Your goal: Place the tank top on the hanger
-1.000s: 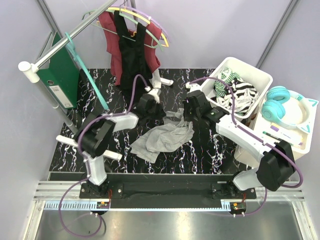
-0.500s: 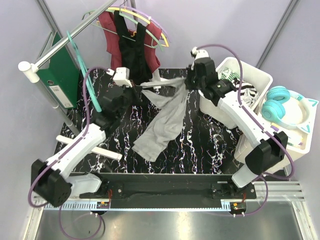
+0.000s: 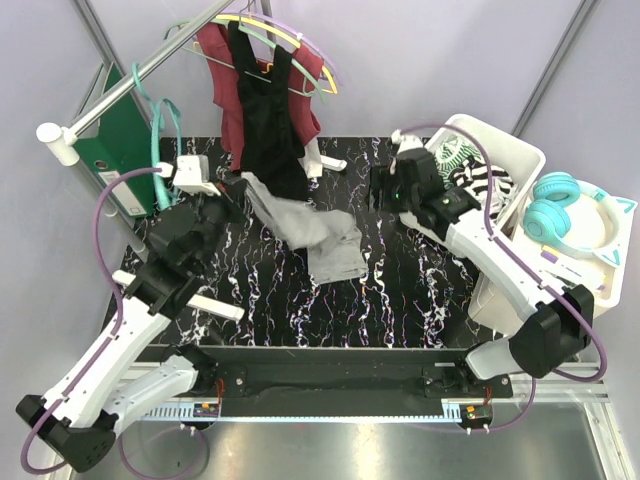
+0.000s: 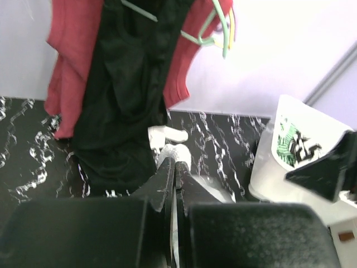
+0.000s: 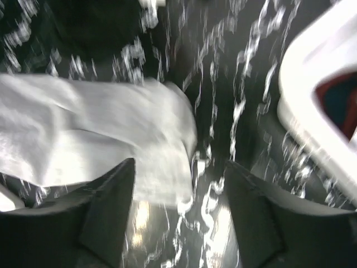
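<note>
The light grey tank top [image 3: 315, 232] hangs by one end from my left gripper [image 3: 233, 190] and trails down to the right onto the black marbled table [image 3: 420, 290]. In the left wrist view the left gripper [image 4: 175, 167] is shut on a thin fold of the grey fabric. My right gripper [image 3: 381, 190] hovers to the right of the top, open. In the right wrist view nothing lies between the fingers of the right gripper [image 5: 181, 187], and the tank top [image 5: 95, 128] lies below and to the left. The teal hanger [image 3: 157, 125] hangs on the rail at the far left, behind my left gripper.
A metal rail [image 3: 150, 62] holds a black top [image 3: 268, 110] over a maroon top [image 3: 232, 120]. A green binder [image 3: 125, 150] leans at the left. A white bin [image 3: 490, 180] of striped clothes and teal headphones [image 3: 560, 210] stand at the right. A white strip [image 3: 215, 307] lies on the table.
My right gripper has opened and let go of the tank top, and is a little higher than before. My left gripper has carried its end of the top leftward toward the rail.
</note>
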You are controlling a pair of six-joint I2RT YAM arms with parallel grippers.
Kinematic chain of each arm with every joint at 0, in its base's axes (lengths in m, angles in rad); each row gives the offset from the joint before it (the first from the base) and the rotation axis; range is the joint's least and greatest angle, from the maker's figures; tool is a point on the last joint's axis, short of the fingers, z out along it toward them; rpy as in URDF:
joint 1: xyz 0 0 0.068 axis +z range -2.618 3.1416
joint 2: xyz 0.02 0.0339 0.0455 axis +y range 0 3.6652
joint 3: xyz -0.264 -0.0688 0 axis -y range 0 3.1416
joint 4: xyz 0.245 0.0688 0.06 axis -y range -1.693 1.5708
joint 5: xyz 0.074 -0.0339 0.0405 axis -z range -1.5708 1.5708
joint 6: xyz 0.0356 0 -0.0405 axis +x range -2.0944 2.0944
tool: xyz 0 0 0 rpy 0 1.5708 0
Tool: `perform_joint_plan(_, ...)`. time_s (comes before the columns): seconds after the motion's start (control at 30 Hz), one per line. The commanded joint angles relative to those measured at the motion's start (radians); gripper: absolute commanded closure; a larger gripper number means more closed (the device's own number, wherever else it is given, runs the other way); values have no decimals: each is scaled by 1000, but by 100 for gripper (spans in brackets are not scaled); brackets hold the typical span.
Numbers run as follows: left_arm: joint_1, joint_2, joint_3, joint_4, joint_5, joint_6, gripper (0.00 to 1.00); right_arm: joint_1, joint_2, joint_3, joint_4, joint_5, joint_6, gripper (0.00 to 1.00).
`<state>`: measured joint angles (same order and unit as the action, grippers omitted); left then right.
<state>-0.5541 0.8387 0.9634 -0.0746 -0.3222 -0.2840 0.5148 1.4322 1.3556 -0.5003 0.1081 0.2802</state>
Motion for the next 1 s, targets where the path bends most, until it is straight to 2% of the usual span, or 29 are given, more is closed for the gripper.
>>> perform_joint_plan(0.0,-32,23,-48,-11,26,-1,100,-1,-98,-102,43,-105,53,24)
perform_joint_plan(0.07,-62,37,-61,-10,46,-9,100,-1,-131,-154,65,-184,54,21)
perform_joint_plan(0.27,-174,126,-72,-8,17,-24,100,-1,-203,-251,86,-215,59,18)
perform_joint_plan(0.37,-190,149,-69,-4,-4,-32,100,2,-220,-334,173,-349,99,18)
perform_joint_plan(0.43,-190,158,-58,-2,-8,-35,100,37,-220,-409,293,-430,138,19)
perform_joint_plan(0.47,-191,169,-57,12,15,-34,100,60,-220,-426,322,-421,145,19)
perform_joint_plan(0.53,-196,186,-51,28,50,-38,100,121,-223,-447,353,-353,142,19)
perform_joint_plan(0.67,-271,295,-37,59,75,-70,100,131,-239,-467,349,-263,175,19)
perform_joint_plan(0.8,-346,398,-35,120,67,-90,100,131,-301,-512,269,93,221,18)
perform_joint_plan(0.87,-380,460,-23,153,92,-95,100,131,-328,-544,246,157,234,17)
perform_joint_plan(0.9,-386,479,-17,153,94,-92,86,131,-357,-558,246,169,238,16)
perform_joint_plan(0.97,-395,510,-11,141,83,-87,50,131,-378,-590,249,168,250,15)
